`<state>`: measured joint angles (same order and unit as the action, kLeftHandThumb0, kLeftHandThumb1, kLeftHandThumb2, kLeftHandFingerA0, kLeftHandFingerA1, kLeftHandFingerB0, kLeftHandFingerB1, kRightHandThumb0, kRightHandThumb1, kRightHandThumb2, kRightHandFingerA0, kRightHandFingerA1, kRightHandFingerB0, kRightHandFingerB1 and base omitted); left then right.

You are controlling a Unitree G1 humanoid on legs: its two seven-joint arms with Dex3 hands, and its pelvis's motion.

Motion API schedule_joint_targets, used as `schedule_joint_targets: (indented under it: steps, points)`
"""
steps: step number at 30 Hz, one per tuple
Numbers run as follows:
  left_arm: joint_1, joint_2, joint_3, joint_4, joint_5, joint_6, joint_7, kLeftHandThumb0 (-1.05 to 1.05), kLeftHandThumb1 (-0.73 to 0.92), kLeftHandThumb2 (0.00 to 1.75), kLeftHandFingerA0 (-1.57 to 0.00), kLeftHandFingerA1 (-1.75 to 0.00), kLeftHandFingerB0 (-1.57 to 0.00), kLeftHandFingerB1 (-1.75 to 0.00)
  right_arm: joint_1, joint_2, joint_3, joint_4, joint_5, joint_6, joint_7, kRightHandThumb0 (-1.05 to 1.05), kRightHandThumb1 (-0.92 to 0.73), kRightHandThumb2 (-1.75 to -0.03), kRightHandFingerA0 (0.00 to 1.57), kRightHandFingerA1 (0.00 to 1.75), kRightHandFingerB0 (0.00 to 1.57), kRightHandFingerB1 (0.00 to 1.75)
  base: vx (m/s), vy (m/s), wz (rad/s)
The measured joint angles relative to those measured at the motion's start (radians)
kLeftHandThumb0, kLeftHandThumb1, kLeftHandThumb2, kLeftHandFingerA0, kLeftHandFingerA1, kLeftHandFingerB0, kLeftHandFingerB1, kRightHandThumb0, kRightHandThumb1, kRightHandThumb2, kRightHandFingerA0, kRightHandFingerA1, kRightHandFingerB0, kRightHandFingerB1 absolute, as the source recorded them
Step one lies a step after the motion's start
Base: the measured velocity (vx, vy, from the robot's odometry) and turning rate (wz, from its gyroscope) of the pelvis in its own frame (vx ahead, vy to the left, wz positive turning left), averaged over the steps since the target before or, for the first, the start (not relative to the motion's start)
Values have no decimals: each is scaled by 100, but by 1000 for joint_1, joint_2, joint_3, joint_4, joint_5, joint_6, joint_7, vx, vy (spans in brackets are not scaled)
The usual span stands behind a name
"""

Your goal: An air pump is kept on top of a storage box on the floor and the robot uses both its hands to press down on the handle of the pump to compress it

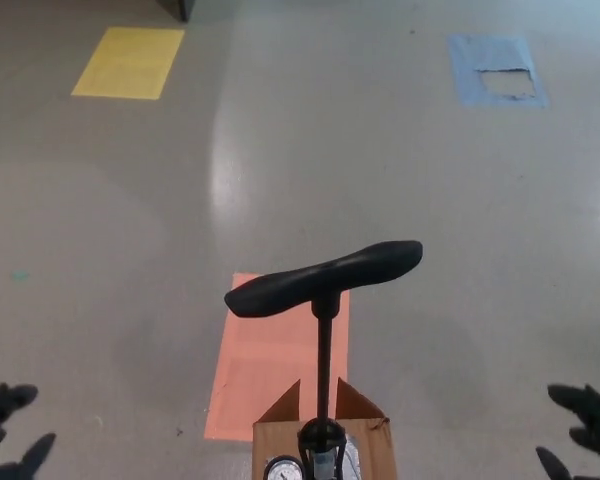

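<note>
pump: black T-shaped air pump handle (325,277) up on its thin shaft, upright, low centre | base: white dial gauge (283,470) at top of open brown cardboard box (378,450), 6 o'clock edge | orange floor patch (270,350) beneath | left hand (5,425) at 8 o'clock, right hand (585,425) at 4 o'clock, both with fingers spread, empty, well apart from handle | yellow floor patch (130,62) 11 o'clock, blue floor patch (470,70) 1 o'clock

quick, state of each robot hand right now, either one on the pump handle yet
left robot hand: open, holding nothing
right robot hand: open, holding nothing
neither touches the pump handle
</note>
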<state>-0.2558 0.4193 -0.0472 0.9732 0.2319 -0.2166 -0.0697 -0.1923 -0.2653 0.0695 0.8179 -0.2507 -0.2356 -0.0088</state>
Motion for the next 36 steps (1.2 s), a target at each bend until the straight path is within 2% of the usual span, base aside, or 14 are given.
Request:
schedule_joint_targets:
  steps: [1, 2, 4, 6, 7, 12, 13, 14, 19, 29, 30, 34, 35, 36]
  points:
    - [-3, 5, 0, 8, 0, -12, 0, -36, 55, 110, 0, -50, 0, -50, -3, -3, 1, 5, -1, -13, -4, -90, -92, -68, 5, 62, 6, 48, 0, 0, 0]
    - [-4, 9, 0, 15, 0, -23, 0, -76, 68, 101, -8, -46, -1, -39, -5, -5, 1, 11, -2, -24, -9, -86, -71, -116, 2, 58, 0, 46, 0, 0, 0]
    - [-4, 16, 1, 28, 0, -45, 1, -75, 68, 103, -3, -46, 0, -35, -5, -8, -1, 22, -3, -49, -22, -89, -92, -71, 1, 57, 3, 43, 0, 0, 0]
    - [-2, 18, 12, 26, -3, -67, 4, -74, 68, 105, -1, -42, 0, -32, -4, -11, -5, 24, -10, -78, -50, -87, -92, -71, 0, 58, 1, 43, 0, 0, 0]
    - [-1, 18, 15, 24, -4, -72, 5, -85, 70, 104, -5, -40, -4, -23, -4, -13, -6, 24, -12, -83, -57, -89, -76, -117, 2, 43, 1, 33, 0, 0, 0]
    - [55, 19, 68, -149, -19, -102, 7, -80, 67, 107, -1, -42, 0, -27, 26, -16, -43, -59, -17, -145, -114, -92, -78, -119, 0, 37, 5, 26, 0, 0, 0]
    - [64, 19, 74, -180, -21, -104, 7, -86, 69, 111, -1, -40, 0, -22, 31, -16, -47, -78, -17, -154, -122, -93, -92, -77, 0, 42, 0, 33, 0, 0, 0]
    - [77, 20, 82, -221, -22, -107, 7, -94, 71, 114, 0, -27, 0, -13, 38, -16, -53, -104, -18, -166, -133, -93, -80, -122, 6, 34, 8, 12, 0, 0, 0]
    - [122, 20, 111, -401, -27, -110, 1, -105, 77, 119, 0, -12, 0, -4, 73, -15, -81, -253, -18, -180, -141, -99, -90, -128, 3, 27, 1, 14, 0, 0, 0]
    - [204, 23, 181, -732, -27, -101, -12, -105, 81, 126, 0, -10, 0, -5, 141, -17, -134, -550, -15, -179, -135, -105, -90, -128, 0, 8, 0, 10, 0, 0, 0]
    - [206, 23, 184, -743, -27, -101, -12, -105, 92, 79, 0, 0, 0, 0, 143, -17, -136, -560, -15, -179, -134, -105, -87, -127, 0, 11, 0, 13, 0, 0, 0]
    - [230, 32, 211, -876, -27, -100, -23, -105, 92, 77, 0, 0, 0, 0, 168, -25, -164, -687, -13, -174, -122, -105, -87, -127, 0, 14, 0, 12, 0, 0, 0]
    - [233, 36, 217, -904, -27, -99, -26, -105, 92, 75, 0, 0, 0, 0, 172, -28, -169, -714, -13, -172, -119, -99, -92, -82, 0, 0, 0, 0, 0, 0, 0]
    - [236, 42, 223, -940, -27, -94, -30, -105, 92, 75, 0, 0, 0, 0, 178, -33, -175, -748, -13, -169, -114, -99, -92, -82, 0, 0, 0, 0, 0, 0, 0]
